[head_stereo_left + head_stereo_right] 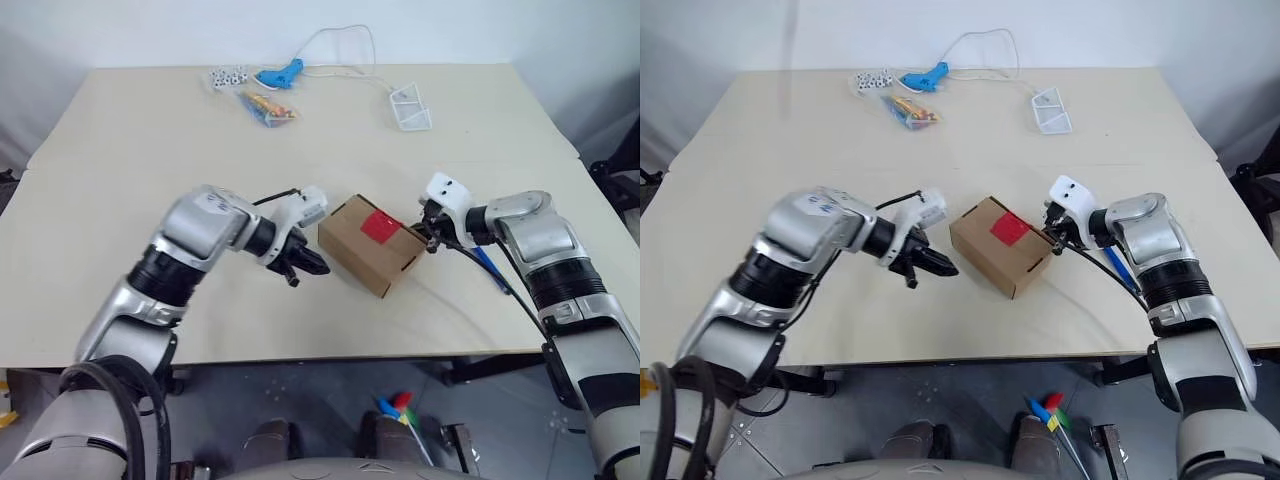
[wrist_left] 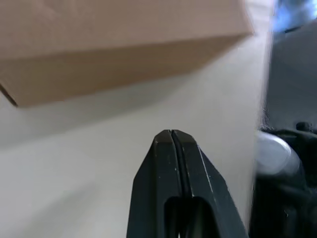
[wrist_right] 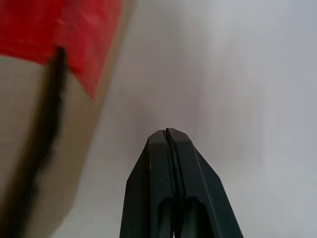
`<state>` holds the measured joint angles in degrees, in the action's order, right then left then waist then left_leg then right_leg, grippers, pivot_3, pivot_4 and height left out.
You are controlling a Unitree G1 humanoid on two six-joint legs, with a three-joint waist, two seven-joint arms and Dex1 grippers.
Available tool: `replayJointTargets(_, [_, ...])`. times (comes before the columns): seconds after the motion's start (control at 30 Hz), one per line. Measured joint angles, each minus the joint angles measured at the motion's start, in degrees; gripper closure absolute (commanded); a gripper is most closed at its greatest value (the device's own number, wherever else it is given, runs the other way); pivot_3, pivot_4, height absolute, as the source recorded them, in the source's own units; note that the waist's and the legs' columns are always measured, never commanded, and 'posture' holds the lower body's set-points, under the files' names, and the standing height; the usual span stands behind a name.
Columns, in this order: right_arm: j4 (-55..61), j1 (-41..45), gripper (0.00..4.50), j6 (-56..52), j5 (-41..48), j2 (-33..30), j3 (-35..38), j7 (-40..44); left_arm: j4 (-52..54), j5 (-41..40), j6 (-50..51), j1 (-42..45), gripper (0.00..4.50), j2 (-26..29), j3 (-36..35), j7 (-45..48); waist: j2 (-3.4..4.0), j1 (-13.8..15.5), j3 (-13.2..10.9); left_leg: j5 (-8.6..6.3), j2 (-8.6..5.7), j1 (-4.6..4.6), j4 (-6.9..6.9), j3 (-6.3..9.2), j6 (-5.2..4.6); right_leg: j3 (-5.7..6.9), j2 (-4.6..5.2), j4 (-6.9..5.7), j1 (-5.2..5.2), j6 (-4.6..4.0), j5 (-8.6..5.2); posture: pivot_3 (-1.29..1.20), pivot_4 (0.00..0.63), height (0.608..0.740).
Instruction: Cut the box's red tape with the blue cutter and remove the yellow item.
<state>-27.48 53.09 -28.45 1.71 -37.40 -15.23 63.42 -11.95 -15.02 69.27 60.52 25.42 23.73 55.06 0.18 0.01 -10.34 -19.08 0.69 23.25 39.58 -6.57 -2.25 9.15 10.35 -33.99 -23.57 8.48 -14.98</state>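
Note:
The brown cardboard box [image 1: 365, 250] lies mid-table, turned at an angle, with the red tape [image 1: 380, 226] on its top over the flap seam. My left gripper [image 1: 316, 266] is shut and empty, its tips just off the box's left side [image 2: 124, 69]. My right gripper [image 1: 429, 243] is also shut and empty, at the box's right corner. In the right wrist view the red tape [image 3: 64, 34] and the dark seam lie to the left of the shut fingertips [image 3: 158, 141]. The blue cutter [image 1: 487, 266] lies on the table under my right forearm. The yellow item is hidden.
At the table's far side lie a light-blue corded gun-shaped tool [image 1: 280, 73], a packet of colourful sticks [image 1: 266, 108], a small clear bag [image 1: 228, 76] and a white wire stand [image 1: 410, 108]. The table's front edge [image 1: 330, 355] runs close below the box.

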Motion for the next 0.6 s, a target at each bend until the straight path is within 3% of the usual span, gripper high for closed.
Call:
replayJointTargets(0.37, [27.00,-10.21,4.47,-17.87,4.47,-2.97,0.74,0.42,-9.91,4.49,-8.09,2.12,4.50,-1.47,0.99,-2.19,0.00,-0.10,0.00,0.00,0.01,-0.01,0.00,-0.03,0.00,-0.01,-0.02,-0.02,-0.03,0.00,0.00,0.00,0.150,0.740])
replayJointTargets(0.6, [32.84,-11.21,4.47,-22.89,6.43,-2.76,0.60,-1.81,-13.71,6.74,-11.16,2.59,4.50,-1.77,1.60,-1.08,0.00,0.02,0.00,0.00,0.00,0.00,0.08,-0.04,0.00,-0.02,-0.02,-0.04,-0.01,0.00,0.00,0.00,0.150,0.740])
